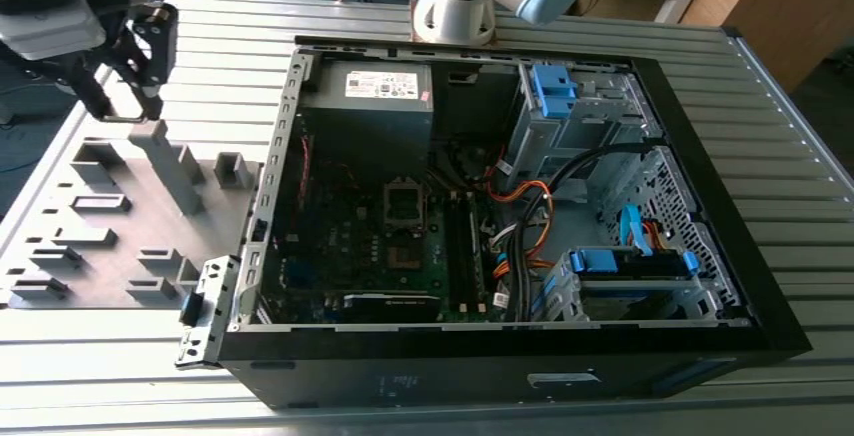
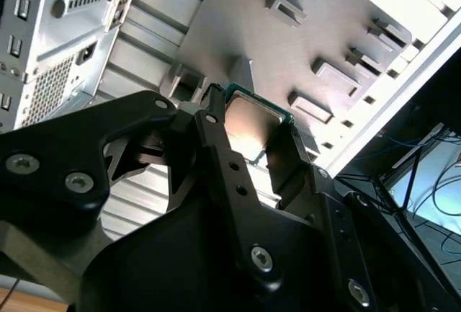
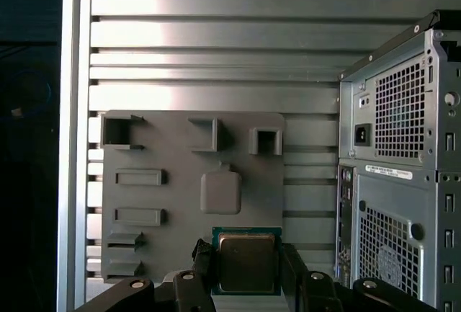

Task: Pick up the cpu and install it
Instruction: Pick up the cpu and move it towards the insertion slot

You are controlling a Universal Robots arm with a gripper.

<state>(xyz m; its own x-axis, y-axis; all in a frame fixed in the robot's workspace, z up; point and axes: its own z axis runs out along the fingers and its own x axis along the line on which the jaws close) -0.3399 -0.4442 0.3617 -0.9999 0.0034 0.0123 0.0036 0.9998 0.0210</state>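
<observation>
In both wrist views the cpu [image 3: 246,261] [image 2: 251,119], a small square chip with a silver-grey top and a green edge, sits between my gripper's [image 3: 247,256] [image 2: 252,119] two black fingers, which are shut on its opposite sides. It hangs above the grey holder plate [image 3: 180,182] [image 2: 238,24]. In the exterior view my gripper [image 1: 123,106] is at the exterior view's far left, over the holder plate [image 1: 120,216] and outside the open computer case [image 1: 274,206]. The dark square socket [image 1: 404,206] lies on the motherboard in the middle of the case.
The case holds a labelled power-supply box [image 1: 380,86], blue drive brackets [image 1: 551,81], cable bundles [image 1: 527,216] and memory sticks [image 1: 467,246]. The holder plate has several raised blocks [image 1: 167,161]. The arm's base [image 1: 454,11] stands behind the case on the slatted metal table [image 1: 787,156].
</observation>
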